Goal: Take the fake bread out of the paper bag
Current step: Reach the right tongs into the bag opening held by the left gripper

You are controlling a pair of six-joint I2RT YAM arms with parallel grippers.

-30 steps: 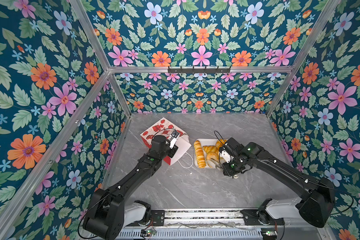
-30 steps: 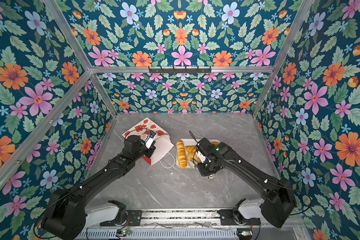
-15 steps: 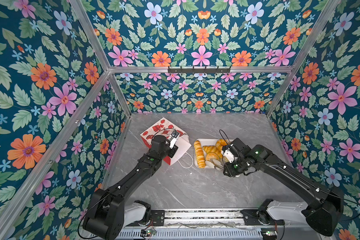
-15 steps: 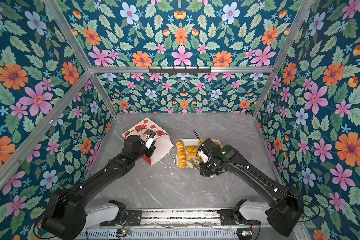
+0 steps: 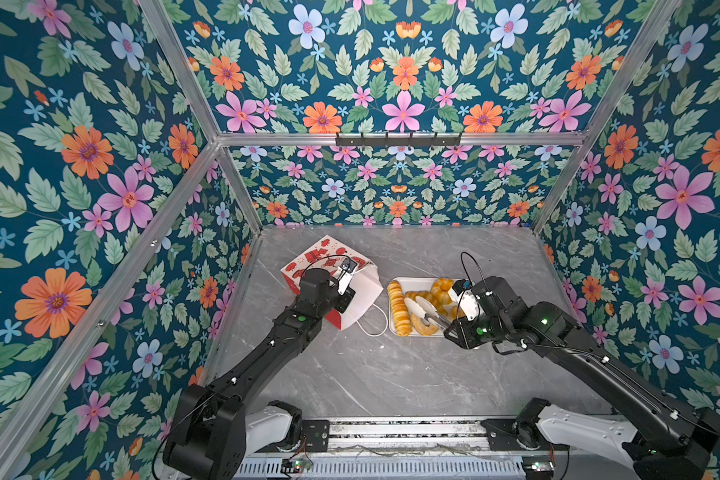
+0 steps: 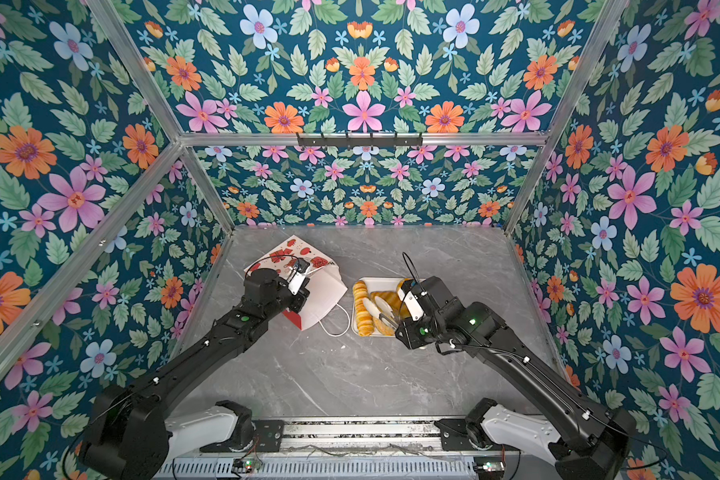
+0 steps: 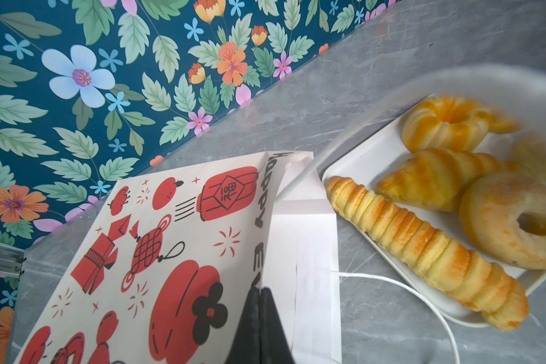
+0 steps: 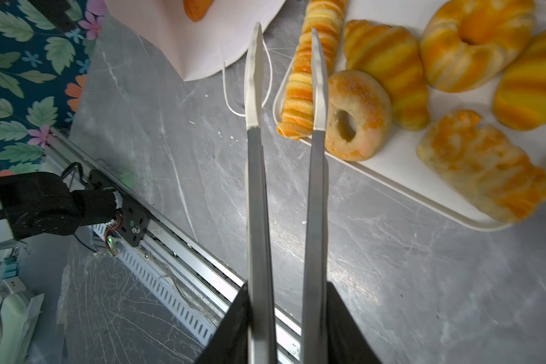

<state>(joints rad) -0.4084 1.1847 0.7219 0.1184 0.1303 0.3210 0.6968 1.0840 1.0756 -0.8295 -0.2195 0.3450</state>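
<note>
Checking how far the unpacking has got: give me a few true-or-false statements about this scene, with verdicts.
1. The left gripper pinches the paper bag at its edge. True.
2. The tongs in the right gripper hold the ring doughnut. False: the tongs are empty; the doughnut lies on the tray.
3. The tray is bare. False: several pastries lie on it.
4. An orange-brown pastry shows inside the bag. True.
</note>
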